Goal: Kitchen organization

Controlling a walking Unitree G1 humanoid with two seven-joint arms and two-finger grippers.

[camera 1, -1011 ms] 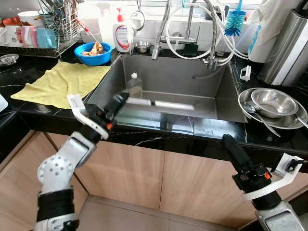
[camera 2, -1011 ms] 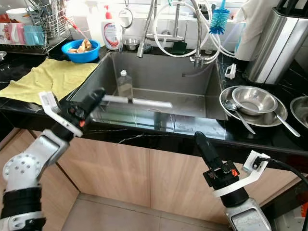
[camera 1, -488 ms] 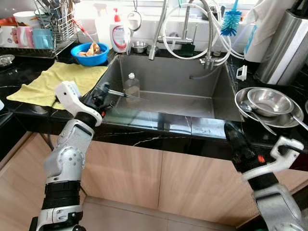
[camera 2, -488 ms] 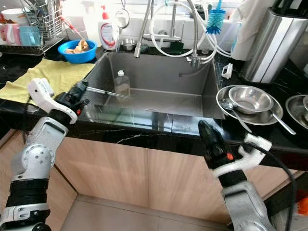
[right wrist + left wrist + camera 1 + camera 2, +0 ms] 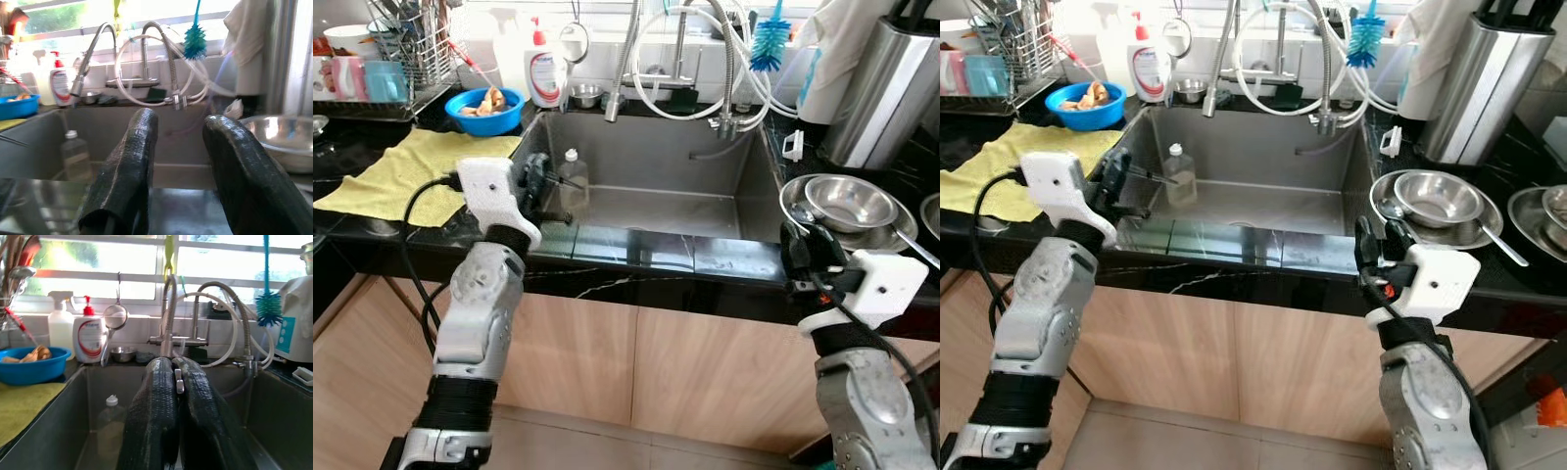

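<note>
We see left claw (image 5: 536, 182) clenched at steel sink (image 5: 744, 211) rim; clear plastic bottle (image 5: 572, 179) upright inside sink just beyond it. Right claw (image 5: 181, 161) released, farther off.

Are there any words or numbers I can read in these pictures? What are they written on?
No text can be read here.
Soap pump bottle beside the sink: it has a red and white label, but the letters are too blurred to read.
Clear bottle standing in the sink: no label that can be made out.
White jug with a teal patch on the counter: no letters can be made out on the patch.
</note>
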